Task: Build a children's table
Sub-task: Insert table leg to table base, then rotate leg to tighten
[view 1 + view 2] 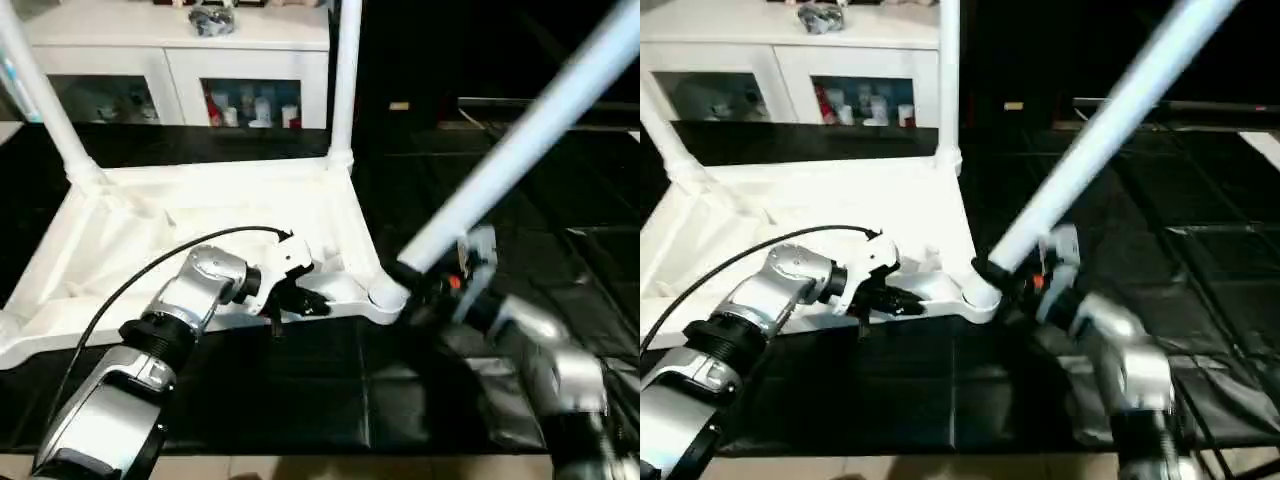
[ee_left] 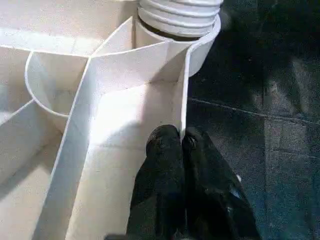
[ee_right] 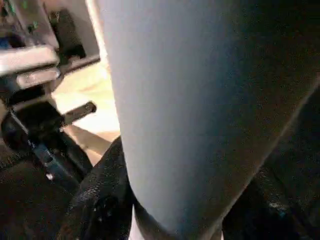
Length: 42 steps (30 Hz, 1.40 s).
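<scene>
Top (image 1: 200,215) lies underside up on the black floor (image 1: 300,390), two legs (image 1: 345,80) upright in its far corner sockets. Third leg (image 1: 520,140) leans, foot at the near right socket (image 1: 385,295), gripped by the right gripper (image 1: 425,280), fingers closed. Left gripper (image 2: 182,145), fingers closed, pinches the near rim. Leg-seating is in hand; next, straighten and press it home.

White ribbed table top (image 1: 200,215), white legs (image 1: 520,130), black floor (image 1: 300,390)

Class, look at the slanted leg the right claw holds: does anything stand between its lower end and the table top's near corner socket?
Nothing visible does. The leg slants with its lower end right at the corner socket, gripped by the right claw.
</scene>
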{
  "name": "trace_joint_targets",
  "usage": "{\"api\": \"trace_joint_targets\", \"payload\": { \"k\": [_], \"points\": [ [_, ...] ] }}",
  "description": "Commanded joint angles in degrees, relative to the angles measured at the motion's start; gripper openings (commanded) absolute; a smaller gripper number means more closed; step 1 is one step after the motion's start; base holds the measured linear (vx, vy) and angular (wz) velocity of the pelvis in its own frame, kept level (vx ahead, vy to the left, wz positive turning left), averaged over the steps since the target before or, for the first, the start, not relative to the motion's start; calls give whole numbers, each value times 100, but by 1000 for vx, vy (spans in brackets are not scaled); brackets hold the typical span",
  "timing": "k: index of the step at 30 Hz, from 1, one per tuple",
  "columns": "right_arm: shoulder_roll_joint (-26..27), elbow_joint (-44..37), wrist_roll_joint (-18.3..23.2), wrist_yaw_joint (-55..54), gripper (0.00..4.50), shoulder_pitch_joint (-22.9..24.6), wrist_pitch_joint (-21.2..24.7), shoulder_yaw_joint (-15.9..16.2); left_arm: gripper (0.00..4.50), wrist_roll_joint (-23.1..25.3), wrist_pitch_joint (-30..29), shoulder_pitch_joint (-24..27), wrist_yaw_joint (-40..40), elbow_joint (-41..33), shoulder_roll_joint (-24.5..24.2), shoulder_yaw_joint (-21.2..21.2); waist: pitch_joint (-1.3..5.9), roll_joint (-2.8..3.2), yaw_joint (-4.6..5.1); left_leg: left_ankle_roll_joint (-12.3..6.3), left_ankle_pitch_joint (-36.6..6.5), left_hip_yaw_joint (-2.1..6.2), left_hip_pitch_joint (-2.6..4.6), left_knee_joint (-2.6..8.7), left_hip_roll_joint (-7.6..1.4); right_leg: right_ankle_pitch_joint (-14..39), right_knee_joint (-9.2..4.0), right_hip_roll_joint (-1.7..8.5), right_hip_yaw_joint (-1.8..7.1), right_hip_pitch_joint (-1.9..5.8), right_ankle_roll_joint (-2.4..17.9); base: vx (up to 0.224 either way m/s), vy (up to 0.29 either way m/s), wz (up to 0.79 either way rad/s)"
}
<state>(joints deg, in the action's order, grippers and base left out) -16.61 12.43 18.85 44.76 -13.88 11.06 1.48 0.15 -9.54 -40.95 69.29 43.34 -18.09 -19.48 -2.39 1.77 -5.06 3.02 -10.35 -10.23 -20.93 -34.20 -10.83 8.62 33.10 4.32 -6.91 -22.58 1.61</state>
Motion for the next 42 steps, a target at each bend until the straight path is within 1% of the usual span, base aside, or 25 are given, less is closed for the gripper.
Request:
{"api": "trace_joint_targets", "payload": {
  "k": [1, 2, 4, 5, 6, 8, 9, 10, 12, 14, 15, 16, 17, 19, 20, 21, 22, 23, 25, 26, 31, 35, 39, 41, 42],
  "points": [
    [-165, 340, -581, -110, 191, 295, 111, 337, 0, -44, -8, -113, -154, -10, -50, 192, 337, 42, 22, -148, -1640, 122, 94, 417, -241, 2293, -501, 488, 311, 293, 784, 0, 0, 0],
    [-216, 315, -691, -99, 191, 304, 56, 423, 0, -42, -5, -117, -162, 0, -46, 195, 323, 42, 28, -153, -1715, 121, 110, 421, -238, 2441, -530, 486, 304, 281, 743, 0, 0, 0],
    [-302, 287, -818, -2, 191, 297, 27, 577, 0, -36, 0, -120, -179, 14, -40, 199, 283, 18, 57, -138, -1991, 131, 160, 420, -223, 3018, -608, 482, 268, 255, 553, 0, 0, 0],
    [-316, 285, -832, 33, 191, 278, 44, 620, 0, -30, 5, -120, -185, 20, -39, 200, 267, 28, 72, -131, -2138, 138, 195, 418, -217, 3272, -653, 483, 253, 234, 469, 0, 0, 0],
    [-324, 308, -835, 82, 191, 230, 70, 663, 0, -19, 16, -120, -192, 27, -42, 198, 265, 28, 79, -120, -2202, 145, 207, 416, -214, 3357, -667, 487, 243, 232, 437, 0, 0, 0],
    [-342, 399, -863, 164, 191, 116, 19, 750, 0, 20, 48, -120, -203, 39, -54, 187, 281, -57, 105, -136, -2177, 159, 188, 427, -221, 3416, -673, 495, 238, 247, 364, 0, 0, 0],
    [-343, 417, -864, 182, 191, 97, 20, 759, 0, 22, 50, -120, -202, 39, -56, 186, 281, -57, 105, -136, -2177, 159, 188, 427, -221, 3416, -673, 495, 238, 247, 364, 0, 0, 0],
    [-344, 481, -866, 244, 191, 29, 23, 794, 0, 28, 58, -119, -196, 36, -65, 182, 276, -16, 122, -141, -2202, 165, 190, 433, -229, 3356, -661, 494, 241, 235, 394, 0, 0, 0],
    [-333, 649, -877, 394, 191, -131, -23, 877, 0, 44, 96, -122, -145, 33, -98, 155, 280, -13, 149, -140, -2250, 174, 190, 435, -230, 3318, -653, 500, 238, 238, 427, 0, 0, 0],
    [-298, 817, -806, 659, 191, -312, -53, 944, 0, 87, 250, -114, 15, 1, -163, 72, 266, -9, 193, -137, -2342, 181, 189, 434, -223, 3406, -674, 501, 226, 232, 407, 0, 0, 0],
    [-290, 855, -774, 748, 191, -359, -58, 963, 0, 101, 302, -108, 78, -16, -185, 42, 272, -104, 198, -180, -2272, 182, 170, 416, -210, 3503, -661, 520, 221, 244, 380, 0, 0, 0],
    [-278, 916, -679, 1014, 191, -463, -41, 1023, 0, 138, 458, -73, 277, -98, -259, -47, 268, -83, 189, -202, -2226, 177, 180, 419, -219, 3583, -690, 540, 236, 225, 363, 0, 0, 0],
    [-297, 960, -644, 1209, 191, -517, -31, 1078, 0, 162, 539, -65, 412, -135, -294, -110, 267, -71, 194, -196, -2195, 185, 163, 436, -242, 3494, -681, 541, 248, 238, 386, 0, 0, 0],
    [-335, 1017, -637, 1471, 191, -572, -24, 1178, 0, 204, 636, -70, 539, -154, -333, -190, 271, -89, 191, -180, -2196, 186, 158, 455, -264, 3338, -656, 530, 260, 240, 430, 0, 0, 0],
    [-373, 1021, -631, 1654, 191, -591, 11, 1259, 0, 233, 683, -81, 606, -158, -356, -236, 279, -85, 181, -172, -2211, 188, 157, 472, -281, 3141, -609, 529, 281, 248, 541, 0, 0, 0],
    [-436, 1018, -655, 1895, 191, -605, 45, 1394, 0, 275, 747, -90, 701, -169, -391, -302, 279, -100, 175, -181, -2189, 180, 154, 471, -283, 3096, -604, 529, 287, 249, 565, 0, 0, 0],
    [-460, 1006, -675, 1953, 191, -599, 50, 1444, 0, 288, 766, -89, 732, -177, -403, -323, 283, -99, 154, -198, -2089, 166, 148, 469, -280, 3001, -586, 535, 303, 259, 613, 0, 0, 0],
    [-479, 1006, -722, 2010, 191, -592, 15, 1514, 0, 301, 787, -100, 790, -178, -418, -351, 285, -99, 141, -207, -2041, 161, 142, 472, -284, 2965, -580, 541, 311, 262, 635, 0, 0, 0],
    [-487, 1047, -750, 2183, 191, -600, 0, 1610, 0, 340, 834, -145, 879, -137, -433, -397, 286, -96, 114, -197, -1981, 150, 160, 473, -288, 2950, -583, 542, 317, 252, 662, 0, 0, 0],
    [-485, 1073, -765, 2294, 191, -604, -10, 1655, 0, 356, 862, -176, 914, -94, -433, -412, 288, -115, 103, -180, -1978, 155, 149, 486, -293, 2924, -566, 538, 312, 267, 677, 0, 0, 0],
    [-463, 1188, -784, 2479, 191, -633, -79, 1689, 0, 417, 967, -272, 954, 85, -393, -419, 283, -104, 89, -121, -2126, 160, 175, 491, -298, 3040, -583, 543, 309, 248, 673, 0, 0, 0],
    [-421, 1262, -800, 2429, 191, -668, -129, 1662, 0, 420, 935, -309, 881, 163, -352, -391, 275, -117, 81, -81, -2228, 168, 196, 490, -290, 3270, -616, 548, 298, 236, 586, 0, 0, 0],
    [-314, 1346, -843, 2155, 191, -664, -225, 1544, 0, 388, 835, -308, 747, 200, -311, -307, 264, -130, 95, -60, -2349, 175, 213, 485, -276, 3527, -657, 555, 281, 209, 489, 0, 0, 0],
    [-168, 1493, -909, 1731, 191, -690, -348, 1365, 0, 321, 660, -293, 633, 194, -280, -183, 248, -116, 114, -32, -2461, 187, 230, 480, -268, 3710, -690, 554, 258, 189, 426, 0, 0, 0],
    [-148, 1517, -921, 1671, 191, -695, -370, 1340, 0, 313, 639, -290, 616, 192, -277, -167, 243, -103, 129, -4, -2528, 193, 241, 476, -265, 3787, -702, 557, 247, 174, 403, 0, 0, 0]
  ]
}}
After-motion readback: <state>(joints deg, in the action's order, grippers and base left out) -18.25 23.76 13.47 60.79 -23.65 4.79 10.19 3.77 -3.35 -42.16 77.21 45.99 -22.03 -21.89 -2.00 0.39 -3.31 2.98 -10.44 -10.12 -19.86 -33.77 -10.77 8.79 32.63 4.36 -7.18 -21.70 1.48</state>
